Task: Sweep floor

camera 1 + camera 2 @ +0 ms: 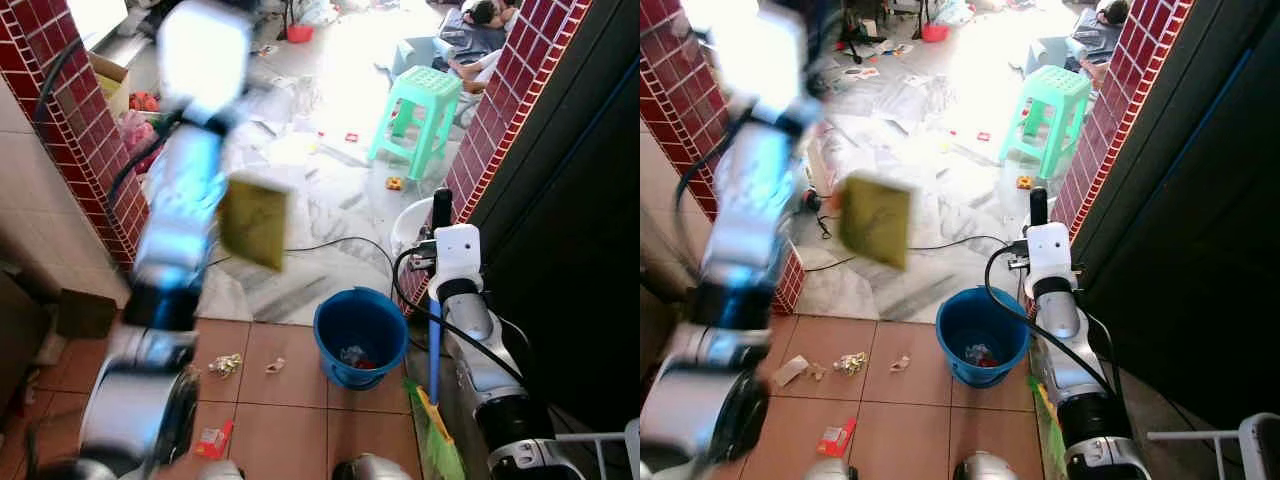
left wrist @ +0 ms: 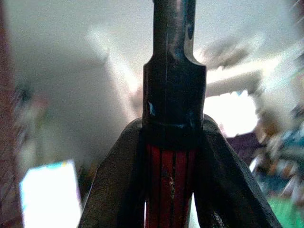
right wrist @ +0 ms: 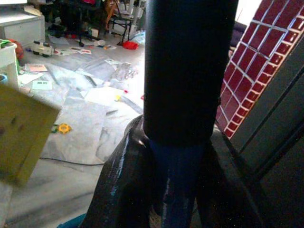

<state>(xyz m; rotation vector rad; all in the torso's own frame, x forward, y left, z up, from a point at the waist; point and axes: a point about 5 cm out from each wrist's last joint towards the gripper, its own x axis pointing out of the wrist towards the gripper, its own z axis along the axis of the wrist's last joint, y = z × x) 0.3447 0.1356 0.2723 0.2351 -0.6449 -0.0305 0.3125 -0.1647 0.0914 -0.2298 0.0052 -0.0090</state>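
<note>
Here the right gripper [image 3: 173,190] is clamped on the broom [image 1: 434,360], its two black fingers [image 3: 118,190] pressed against the blue shaft just below the black grip. In the head views that broom stands upright at the right, green bristles on the brown tiles beside the blue bucket [image 1: 360,335], which holds a few scraps. The left gripper [image 2: 171,190] is closed around a red-and-black handle [image 2: 172,142]; its wrist view shows this grasp, while the head views show only the blurred raised left arm and a yellow-green dustpan [image 1: 254,222] hanging in mid-air. Litter [image 1: 850,362] lies on the near tiles, left of the bucket. Farther off, a green stool [image 1: 420,115] stands on the pale floor between red brick pillars [image 1: 75,120].
</note>
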